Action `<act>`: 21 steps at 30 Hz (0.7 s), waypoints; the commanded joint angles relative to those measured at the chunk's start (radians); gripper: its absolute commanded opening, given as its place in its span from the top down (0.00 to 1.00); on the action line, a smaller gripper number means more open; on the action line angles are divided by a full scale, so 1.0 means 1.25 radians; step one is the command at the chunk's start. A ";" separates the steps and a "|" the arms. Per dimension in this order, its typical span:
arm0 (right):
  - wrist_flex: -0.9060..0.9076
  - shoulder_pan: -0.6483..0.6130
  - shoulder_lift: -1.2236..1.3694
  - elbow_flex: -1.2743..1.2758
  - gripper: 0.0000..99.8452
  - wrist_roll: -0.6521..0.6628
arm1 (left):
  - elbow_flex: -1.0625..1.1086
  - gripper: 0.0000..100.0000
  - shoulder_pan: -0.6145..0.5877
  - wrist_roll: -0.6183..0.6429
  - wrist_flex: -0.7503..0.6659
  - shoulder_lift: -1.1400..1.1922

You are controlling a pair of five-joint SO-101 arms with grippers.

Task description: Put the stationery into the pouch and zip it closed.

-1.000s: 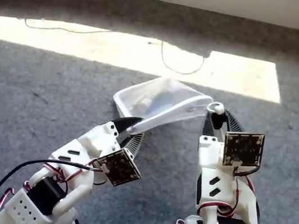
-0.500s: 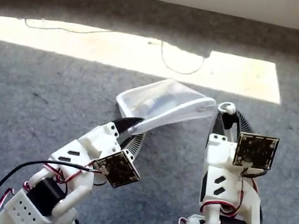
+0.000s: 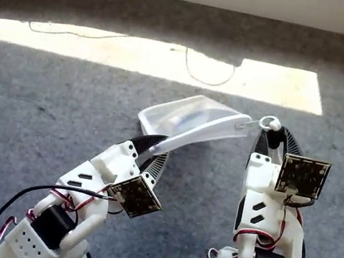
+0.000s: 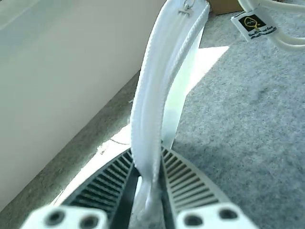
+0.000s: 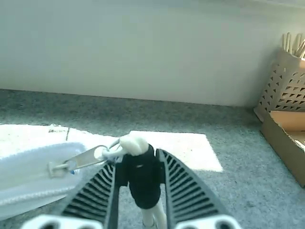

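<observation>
A clear white pouch point(image 3: 186, 119) hangs lifted above the grey carpet, stretched between both arms. My left gripper point(image 3: 153, 146) is shut on the pouch's near corner, its ribbed fingers point(image 4: 186, 183) clamping the white zipper band point(image 4: 157, 109). My right gripper point(image 3: 269, 133) is shut on the zipper pull, a black tab point(image 5: 142, 179) with a white loop point(image 3: 268, 123), at the pouch's right end. The metal slider point(image 5: 78, 160) sits at that end of the zipper. Dim shapes show inside the pouch; I cannot tell what they are.
A bright sunlit strip point(image 3: 106, 50) crosses the carpet behind the pouch, with a thin cable point(image 3: 200, 74) on it. A white wall point(image 5: 143, 47) runs along the back. A tan lattice basket point(image 5: 286, 81) and a cardboard box point(image 5: 286, 143) stand at the far right.
My right gripper has pulled the zipper tab to the right, drawing the pouch's right end out and stretching it. The left gripper has kept its hold in place.
</observation>
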 commanded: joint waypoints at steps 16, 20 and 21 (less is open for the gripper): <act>-0.046 0.118 -0.009 -0.015 0.99 -0.090 | -0.013 1.00 -0.050 0.009 0.006 -0.014; -0.046 0.117 -0.009 -0.015 0.99 -0.090 | -0.013 1.00 -0.050 0.009 0.006 -0.014; -0.046 0.117 -0.009 -0.015 0.99 -0.090 | -0.013 1.00 -0.050 0.009 0.006 -0.014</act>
